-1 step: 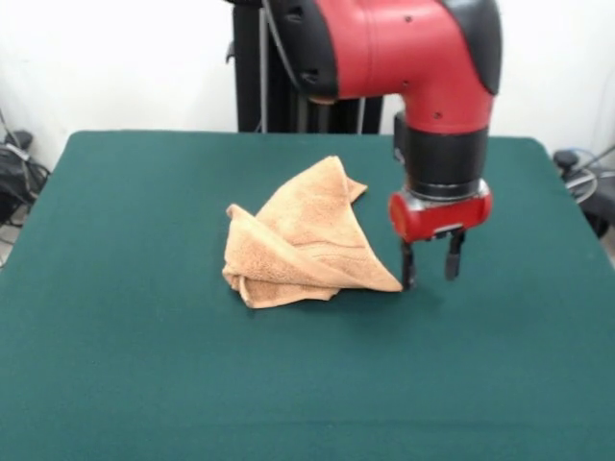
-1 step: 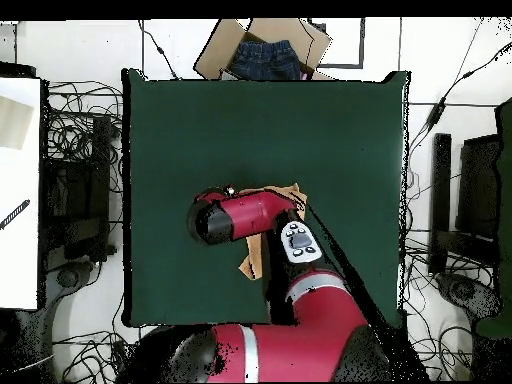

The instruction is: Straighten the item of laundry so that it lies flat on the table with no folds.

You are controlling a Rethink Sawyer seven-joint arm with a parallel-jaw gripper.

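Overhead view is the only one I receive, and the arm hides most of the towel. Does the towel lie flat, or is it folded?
Observer: Folded. From the front, the towel is a layered heap with one pointed corner stretching out on the table.
Operator: Where is the end effector relative to that corner?
Observer: The end effector stands low, right beside the corner's tip. One finger is next to the tip, but I cannot tell if they touch.
Operator: Is it holding any cloth?
Observer: No. It is open, and nothing shows between the fingers.
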